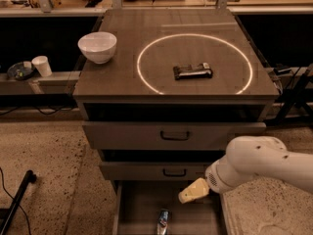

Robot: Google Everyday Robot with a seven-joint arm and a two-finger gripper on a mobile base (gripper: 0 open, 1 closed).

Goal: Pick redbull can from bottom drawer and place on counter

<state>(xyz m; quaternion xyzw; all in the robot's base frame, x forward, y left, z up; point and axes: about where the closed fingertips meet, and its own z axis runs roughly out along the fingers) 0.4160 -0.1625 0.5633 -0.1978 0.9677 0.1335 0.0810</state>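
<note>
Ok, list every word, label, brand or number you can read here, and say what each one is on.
No text here can be read.
The can in the bottom drawer: label too blurred.
The bar on the counter: wrapper print too blurred.
The bowl and cup: no marks seen.
The pincer, over the drawer, above and right of the can: no marks seen.
</note>
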